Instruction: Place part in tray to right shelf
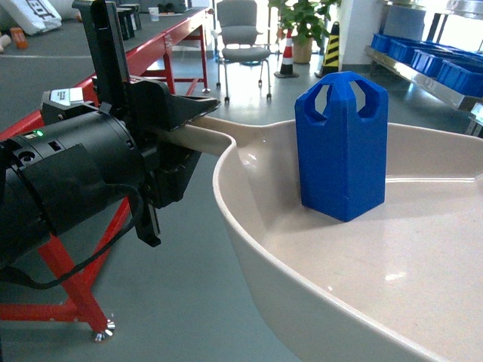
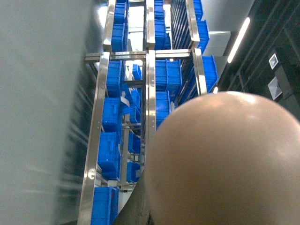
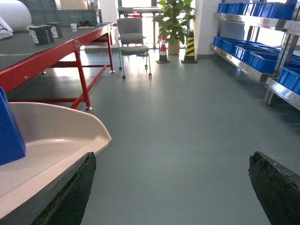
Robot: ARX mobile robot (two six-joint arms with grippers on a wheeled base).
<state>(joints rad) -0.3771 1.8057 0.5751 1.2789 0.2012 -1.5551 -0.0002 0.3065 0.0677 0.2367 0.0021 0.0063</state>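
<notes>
The blue part stands upright inside the cream tray, near its back wall. My left gripper is shut on the tray's handle and holds the tray up off the floor. The left wrist view is half filled by the tray's rounded underside, and the jaws themselves are hidden there. My right gripper hangs open over bare floor, just right of the tray's rim, with the part at the left edge. Steel shelving runs along the right wall; I cannot tell which bay is the right shelf.
A red-framed workbench stands at the left. Farther back are a grey chair, a traffic cone, a striped post and a potted plant. Blue crates fill the steel racks.
</notes>
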